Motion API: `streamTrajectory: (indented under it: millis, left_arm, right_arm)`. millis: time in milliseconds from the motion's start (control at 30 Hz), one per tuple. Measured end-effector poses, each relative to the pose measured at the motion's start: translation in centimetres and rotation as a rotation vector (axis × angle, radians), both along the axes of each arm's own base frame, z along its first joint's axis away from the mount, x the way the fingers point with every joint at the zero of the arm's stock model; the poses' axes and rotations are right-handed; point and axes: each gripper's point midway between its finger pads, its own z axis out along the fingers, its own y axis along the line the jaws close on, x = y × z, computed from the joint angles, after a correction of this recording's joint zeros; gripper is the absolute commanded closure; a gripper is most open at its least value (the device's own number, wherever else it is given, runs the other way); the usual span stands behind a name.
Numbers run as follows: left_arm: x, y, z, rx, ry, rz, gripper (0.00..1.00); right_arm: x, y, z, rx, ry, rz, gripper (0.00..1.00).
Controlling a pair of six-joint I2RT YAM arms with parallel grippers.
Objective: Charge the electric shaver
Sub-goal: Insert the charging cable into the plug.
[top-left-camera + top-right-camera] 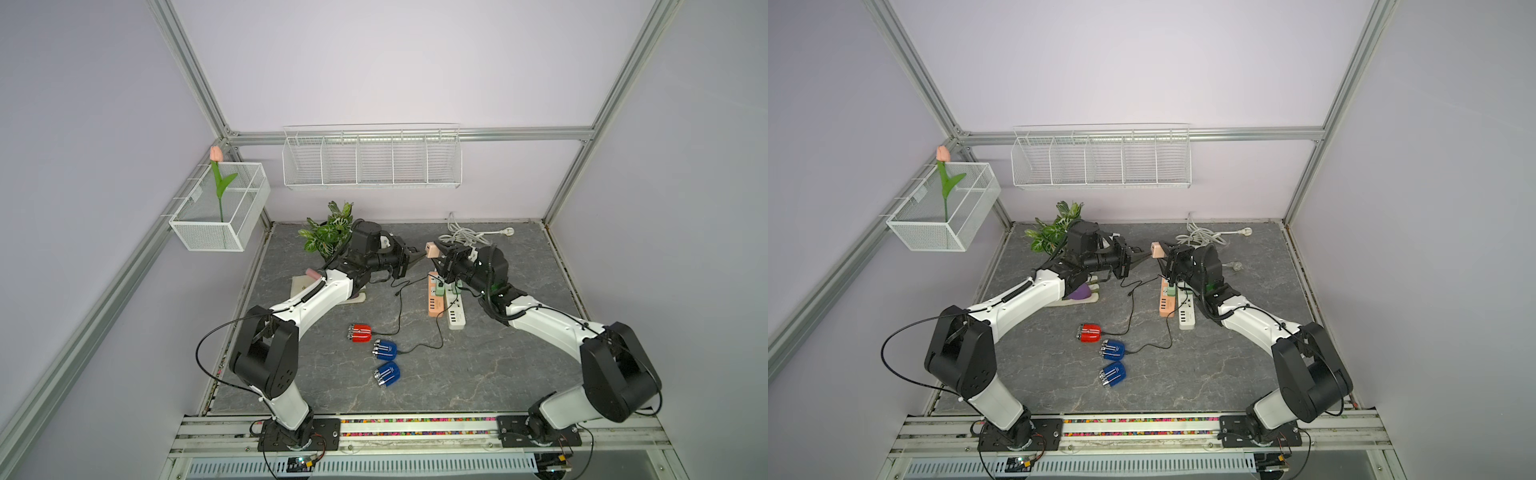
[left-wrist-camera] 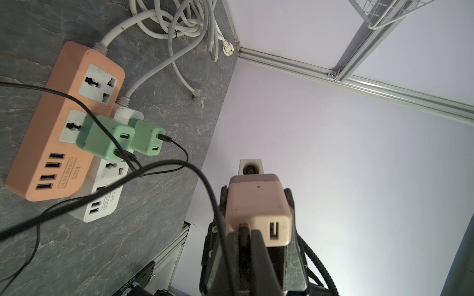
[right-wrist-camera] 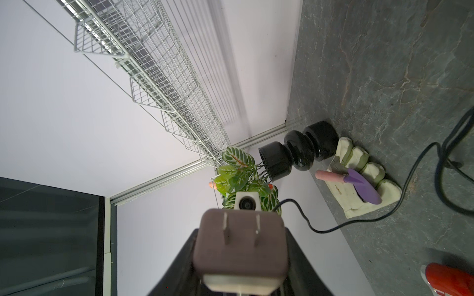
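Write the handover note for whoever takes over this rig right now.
Left tool: shut on the black USB cable plug, at a port of the pink square wall adapter; seated or not, cannot tell.
Right tool: shut on that adapter, held in the air, prongs bare.
Orange power strip lies on the grey stone-look table, one socket free, a green adapter in the other.
Red electric shaver lies nearer the arm bases, black cable attached.
Done: plug and adapter lifted, brought together. Left: seat the plug, push the adapter into the free socket.
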Motion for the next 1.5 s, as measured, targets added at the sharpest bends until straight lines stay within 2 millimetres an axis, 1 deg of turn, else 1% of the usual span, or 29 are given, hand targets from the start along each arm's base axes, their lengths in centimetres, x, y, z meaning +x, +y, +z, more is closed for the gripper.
streamTrajectory:
  millis: [133, 267, 467, 600, 633, 667, 733, 767, 800, 867, 933, 1033, 1100, 1300, 1400, 1433, 1500]
  left_arm:
    - [0.0, -0.3, -1.1, 0.012, 0.017, -0.026, 1.0]
    - [0.0, -0.7, -1.9, 0.024, 0.031, -0.042, 1.0]
    - [0.4, -1.0, -1.5, 0.024, 0.021, -0.043, 1.0]
    - [0.4, -1.0, -1.6, 0.028, 0.016, -0.045, 1.0]
    - [0.3, -1.0, -1.7, 0.035, 0.012, -0.048, 0.96]
    - [0.2, -1.0, -1.8, 0.043, 0.009, -0.052, 0.89]
    - [-0.4, -1.2, -2.0, 0.071, -0.017, -0.071, 0.69]
    - [-0.9, -1.3, -2.1, 0.087, -0.031, -0.083, 0.62]
    - [-1.3, -1.3, -2.0, 0.099, -0.043, -0.094, 0.59]
    - [-2.4, -1.4, -1.3, 0.118, -0.081, -0.118, 0.53]
    - [-3.2, -1.3, -0.3, 0.125, -0.114, -0.134, 0.53]
    - [-3.8, -0.5, 1.3, 0.134, -0.169, -0.139, 0.52]
    - [-3.8, 0.1, 1.9, 0.151, -0.197, -0.141, 0.52]
    - [-3.1, 2.0, 2.3, 0.295, -0.314, -0.155, 0.53]
    - [-2.8, 2.8, 3.6, 0.361, -0.456, -0.164, 0.52]
    - [-2.8, 3.1, 4.0, 0.378, -0.509, -0.167, 0.49]
    - [-2.6, 3.1, 5.0, 0.397, -0.608, -0.171, 0.48]
  right_arm:
    - [-0.2, -0.1, -1.0, -0.029, 0.034, 0.002, 0.93]
    - [0.0, -0.3, -1.7, -0.068, 0.063, -0.008, 0.93]
    - [0.4, -0.4, -1.2, -0.086, 0.074, -0.027, 0.93]
    - [0.4, -0.5, -1.5, -0.093, 0.085, -0.029, 0.93]
    - [0.3, -0.6, -1.6, -0.097, 0.092, -0.028, 0.93]
    - [0.2, -0.7, -1.8, -0.101, 0.1, -0.025, 0.93]
    - [-0.3, -0.9, -2.1, -0.11, 0.127, -0.002, 0.93]
    - [-0.6, -1.1, -2.2, -0.115, 0.14, 0.01, 0.93]
    - [-0.9, -1.3, -2.1, -0.116, 0.149, 0.025, 0.93]
    - [-1.5, -1.8, -1.5, -0.112, 0.154, 0.05, 0.93]
    - [-1.7, -2.2, -1.2, -0.106, 0.156, 0.066, 0.93]
    - [-1.5, -3.0, -1.5, -0.106, 0.177, 0.072, 0.93]
    - [-1.4, -3.4, -1.9, -0.107, 0.198, 0.078, 0.93]
    - [-1.1, -3.4, -1.9, -0.092, 0.246, 0.142, 0.93]
    - [-1.2, -3.5, -1.7, -0.088, 0.261, 0.179, 0.93]
    - [-1.3, -3.4, -1.5, -0.085, 0.263, 0.193, 0.93]
    - [-1.7, -3.1, -1.3, -0.076, 0.27, 0.221, 0.93]
